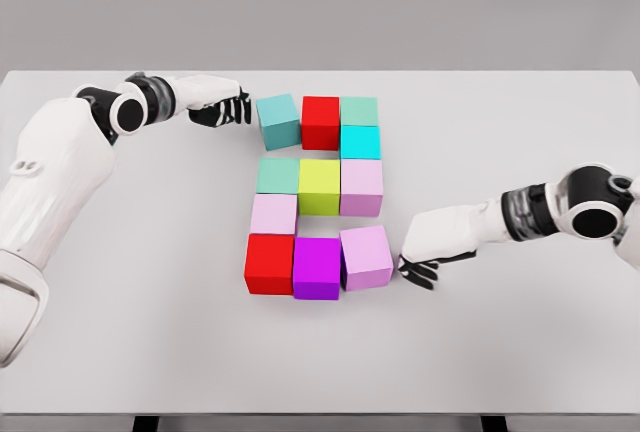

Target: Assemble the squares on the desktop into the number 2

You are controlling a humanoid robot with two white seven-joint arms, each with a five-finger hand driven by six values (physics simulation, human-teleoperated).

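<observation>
**Coloured blocks almost form the 2**

Coloured blocks lie in the middle of the pale grey surface point(120, 332) and they already make the number. The top row is a teal block point(279, 120), a red block point(320, 122) and a green block point(359, 110); a cyan block point(360, 142) hangs under the green one. The middle row, the pink block point(273, 214) on the left below it, and the bottom row close the figure. The teal block is a little turned, and the lilac block point(366, 257) at the bottom right is also a little crooked.

You see the left hand point(222, 107) just beside the teal block, its fingers curled and holding nothing; I cannot tell if they touch the block. The right hand point(425, 252) rests beside the lilac block, fingers bent down to the surface, also holding nothing.

I judge these blocks are light, stiff and smooth, so they slide easily. You should push on a flat side face, near the middle, or a block will turn.

Hard to see: the fingertips of both hands are dark and small, and the far sides of the blocks are hidden.
</observation>
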